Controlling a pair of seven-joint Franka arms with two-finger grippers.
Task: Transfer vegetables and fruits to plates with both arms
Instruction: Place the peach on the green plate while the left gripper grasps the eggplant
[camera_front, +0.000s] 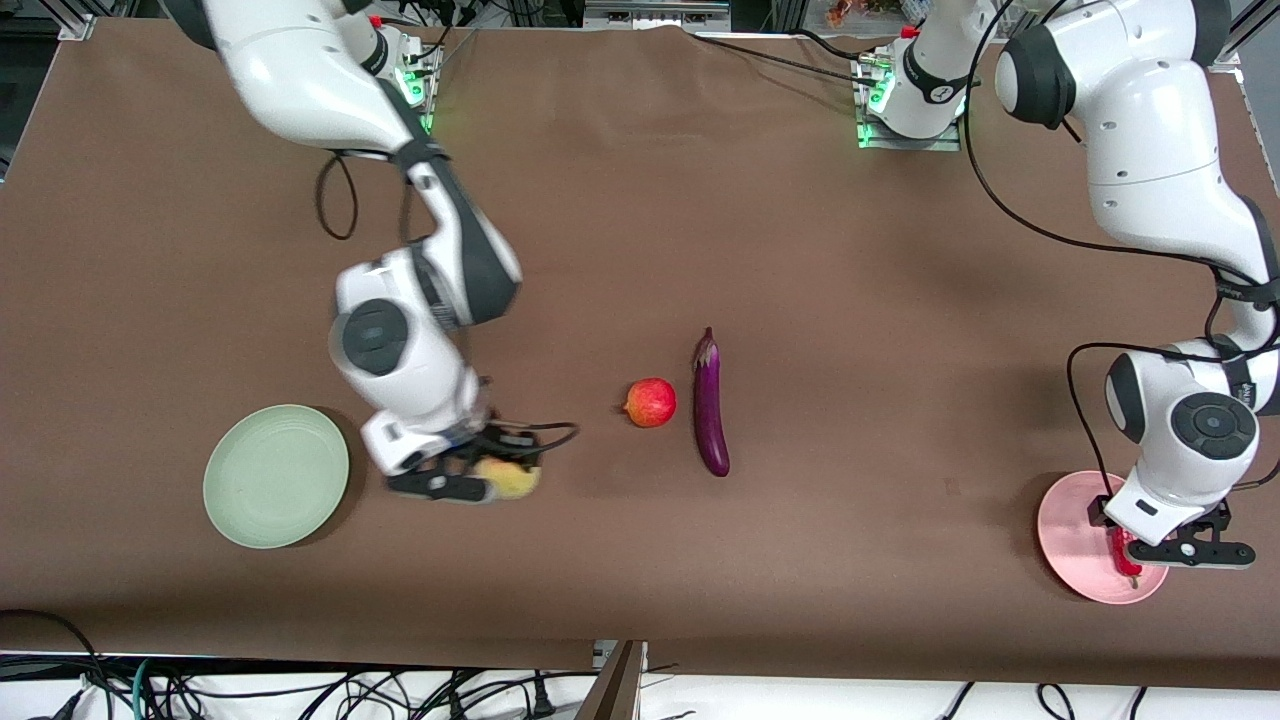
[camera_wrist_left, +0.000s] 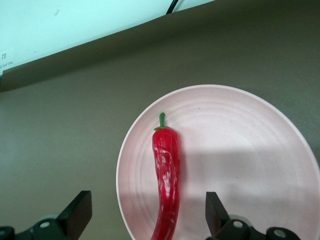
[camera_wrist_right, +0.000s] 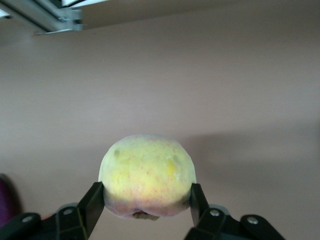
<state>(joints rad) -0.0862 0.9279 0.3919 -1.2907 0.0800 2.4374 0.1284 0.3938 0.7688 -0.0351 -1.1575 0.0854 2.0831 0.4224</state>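
The curved red chili pepper (camera_wrist_left: 167, 175) lies on the pale pink plate (camera_wrist_left: 240, 150) at the left arm's end of the table. My left gripper (camera_wrist_left: 147, 202) hangs open just above it, one finger on each side and neither touching it. In the front view this left gripper (camera_front: 1140, 548) is over the pink plate (camera_front: 1070, 525) and the chili (camera_front: 1128, 566). My right gripper (camera_wrist_right: 147, 200) is shut on the yellowish-pink peach (camera_wrist_right: 147, 172). That right gripper (camera_front: 490, 487) holds the peach (camera_front: 518, 480) high over the table beside the mint green plate (camera_front: 276, 476). The red pomegranate-like fruit (camera_front: 651, 402) and the purple eggplant (camera_front: 711, 405) lie mid-table.
A brown cloth covers the table (camera_front: 850, 300). Cables trail along the table edge nearest the front camera (camera_front: 300, 695). Both arm bases stand at the table edge farthest from that camera.
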